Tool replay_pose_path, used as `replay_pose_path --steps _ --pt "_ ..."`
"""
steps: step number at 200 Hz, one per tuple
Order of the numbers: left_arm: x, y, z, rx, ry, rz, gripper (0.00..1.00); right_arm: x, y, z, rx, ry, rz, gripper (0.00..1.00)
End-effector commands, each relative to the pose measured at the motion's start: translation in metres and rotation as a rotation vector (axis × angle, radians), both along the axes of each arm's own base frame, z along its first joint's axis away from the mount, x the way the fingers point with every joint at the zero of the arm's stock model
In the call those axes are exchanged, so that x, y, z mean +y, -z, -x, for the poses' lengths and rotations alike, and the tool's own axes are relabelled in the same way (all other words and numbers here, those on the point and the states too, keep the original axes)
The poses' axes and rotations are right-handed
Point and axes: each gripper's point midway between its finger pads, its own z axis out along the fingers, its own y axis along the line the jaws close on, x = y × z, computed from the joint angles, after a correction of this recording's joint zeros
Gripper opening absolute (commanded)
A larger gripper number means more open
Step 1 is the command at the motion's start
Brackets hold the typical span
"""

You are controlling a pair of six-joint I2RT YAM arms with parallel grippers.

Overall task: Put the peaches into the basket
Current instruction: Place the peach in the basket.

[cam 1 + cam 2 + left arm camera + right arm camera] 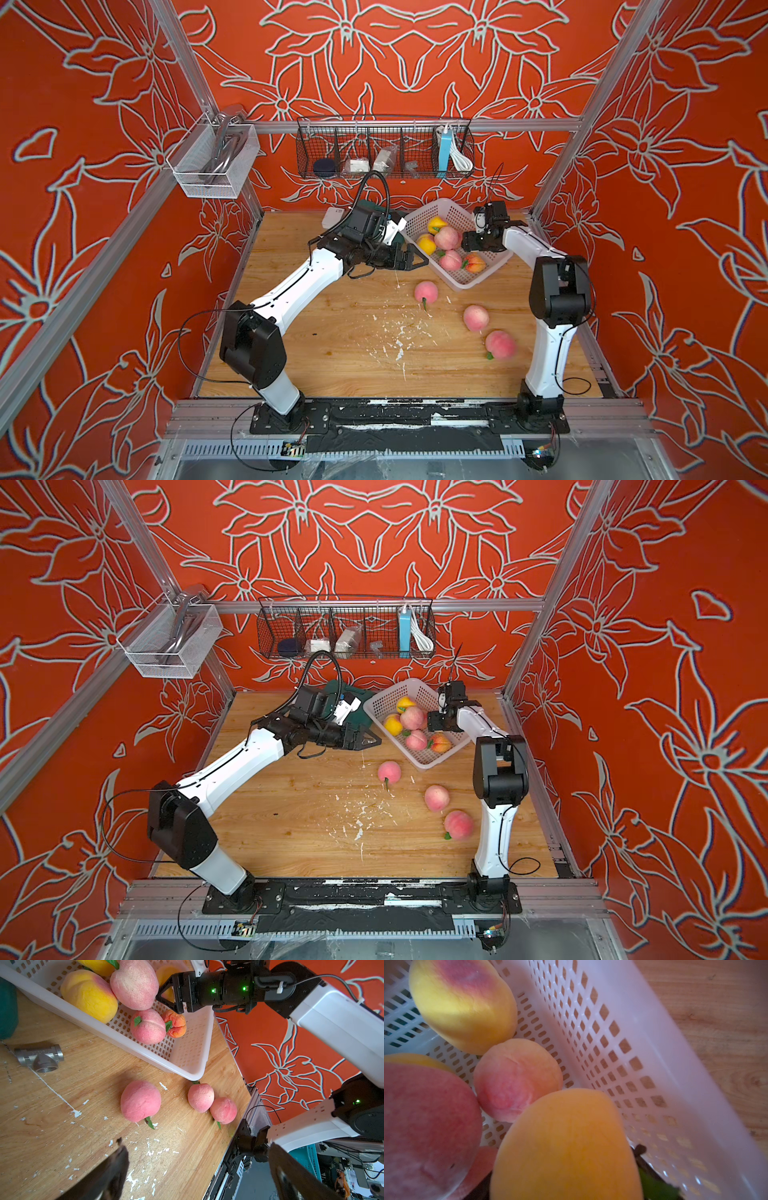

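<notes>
My left pincer (417, 262) hangs near frame centre in both top views, beside the left wall of the basket (468, 286). Its jaws are spread wide with nothing between them. In the left wrist view its fingers (116, 1169) stand far apart over the wooden surface (332, 357).

My right pincer (466, 245) reaches into the basket from the right side. A yellow-orange peach (566, 1147) fills the right wrist view right at that pincer. I cannot tell whether the jaws clamp it or only flank it, because it hides nearly all of the fingertips.

The pinkish-white perforated basket sits skewed at the upper right of the surface. In it lie a leafed yellow peach (436, 224), a second yellow peach (427, 244), a large pale pink peach (446, 237) touching both, a smaller pink peach (451, 260) and an orange-red peach (473, 263) against it. The right wrist view shows a blushed peach (517, 1080) on the basket floor.

Three pink peaches lie loose on the surface, slanting toward the lower right. The first peach (426, 292) is just below the basket. The middle peach (476, 318) and the last peach (500, 344) lie close together near my right arm.

A grey metal pipe tee (39, 1058) lies on the surface, which is scattered with white flecks.
</notes>
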Motion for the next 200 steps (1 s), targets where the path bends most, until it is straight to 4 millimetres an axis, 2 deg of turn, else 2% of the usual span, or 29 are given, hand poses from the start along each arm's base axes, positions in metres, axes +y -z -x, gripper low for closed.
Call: replay_pose_path --steps 1,43,100,153,200 --pt "0.001 -0.002 0.000 -0.012 -0.001 0.007 0.98 -0.001 0.004 -0.004 0.003 0.009 -0.011 0.79" --pt "0.003 -0.001 0.000 -0.012 -0.009 -0.001 0.98 -0.002 0.000 -0.003 -0.005 0.012 -0.007 0.85" --pt "0.005 -0.002 0.001 -0.015 -0.014 -0.010 0.99 -0.002 -0.010 0.000 -0.027 0.016 -0.014 0.85" --pt "0.014 0.000 0.009 -0.011 -0.036 -0.030 0.99 -0.004 -0.046 0.015 -0.081 0.021 -0.021 0.87" --pt "0.026 0.002 0.024 -0.001 -0.058 -0.054 0.98 0.004 -0.083 0.049 -0.134 -0.001 -0.051 0.89"
